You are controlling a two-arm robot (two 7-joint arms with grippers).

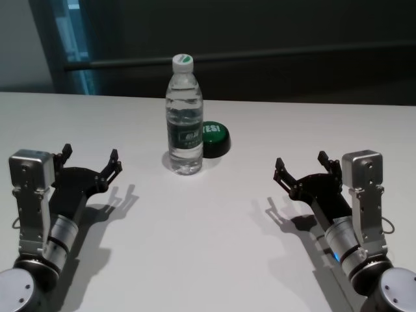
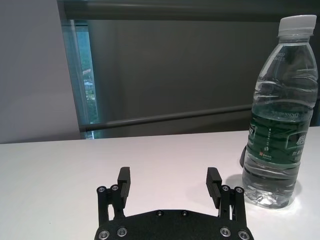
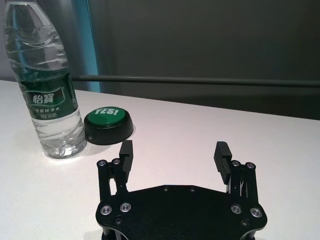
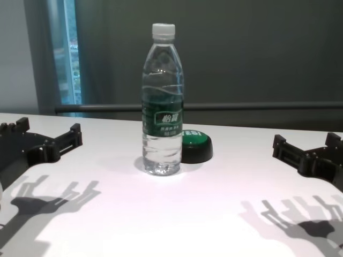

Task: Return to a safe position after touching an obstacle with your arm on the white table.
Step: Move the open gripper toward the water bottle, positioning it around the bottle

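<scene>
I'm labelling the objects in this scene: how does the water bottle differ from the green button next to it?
The water bottle stands tall and narrow; the green button is low and round. The bottle is clear plastic with a white cap and dark green label; the button is opaque, a green top reading "YES!" on a black base. The bottle stands nearer the robot, the button just behind to its right. Both sit upright on the white table, between the open left gripper and right gripper.

bottle (image 1: 184,117) upright mid-table | green button (image 1: 215,138) touching behind | bare table (image 1: 208,247) either side
</scene>
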